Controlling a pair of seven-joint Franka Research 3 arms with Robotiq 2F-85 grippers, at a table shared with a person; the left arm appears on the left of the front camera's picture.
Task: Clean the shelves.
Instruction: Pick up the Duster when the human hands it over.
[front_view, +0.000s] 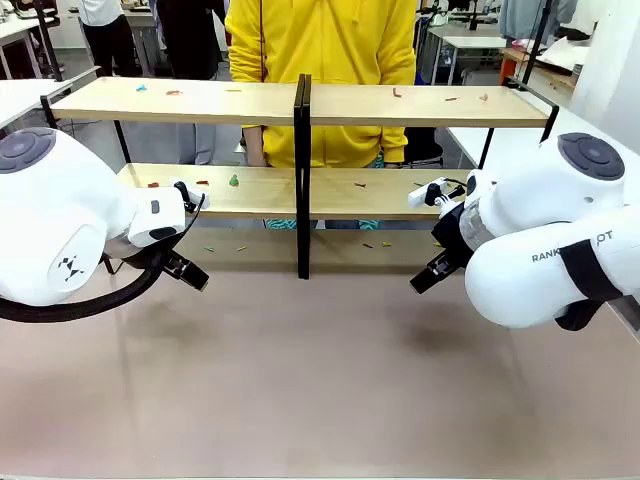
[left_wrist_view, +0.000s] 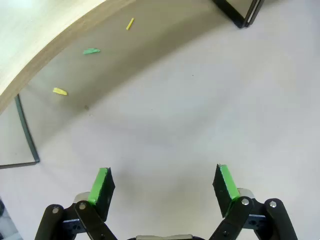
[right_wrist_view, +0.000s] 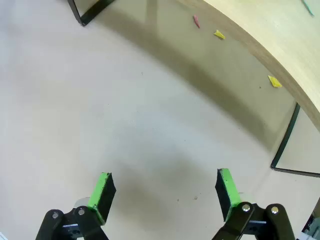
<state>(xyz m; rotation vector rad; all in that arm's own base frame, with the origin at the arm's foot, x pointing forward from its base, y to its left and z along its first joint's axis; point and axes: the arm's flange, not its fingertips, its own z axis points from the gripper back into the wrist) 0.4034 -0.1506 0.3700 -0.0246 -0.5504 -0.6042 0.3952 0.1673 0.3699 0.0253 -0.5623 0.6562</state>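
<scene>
The shelves (front_view: 250, 100) stand across the far half of the table: two tiers of light-wood boards in a black frame, two units joined at the middle post (front_view: 303, 170). Small coloured scraps lie on both tiers, among them a green scrap (front_view: 234, 181) on the lower board. More scraps lie on the tabletop under the rack: a yellow scrap (left_wrist_view: 59, 91), a green one (left_wrist_view: 91, 51) and a red one (right_wrist_view: 196, 21). My left gripper (front_view: 192, 273) (left_wrist_view: 164, 185) hangs open over bare tabletop just in front of the left unit. My right gripper (front_view: 426, 279) (right_wrist_view: 165, 189) is open in front of the right unit. Neither holds anything.
A person in a yellow top (front_view: 320, 40) stands right behind the rack. The grey-beige tabletop (front_view: 320, 380) stretches open toward me. Black frame legs (left_wrist_view: 27, 135) (right_wrist_view: 285, 145) stand close to each gripper. White tables (front_view: 20, 95) flank the rack.
</scene>
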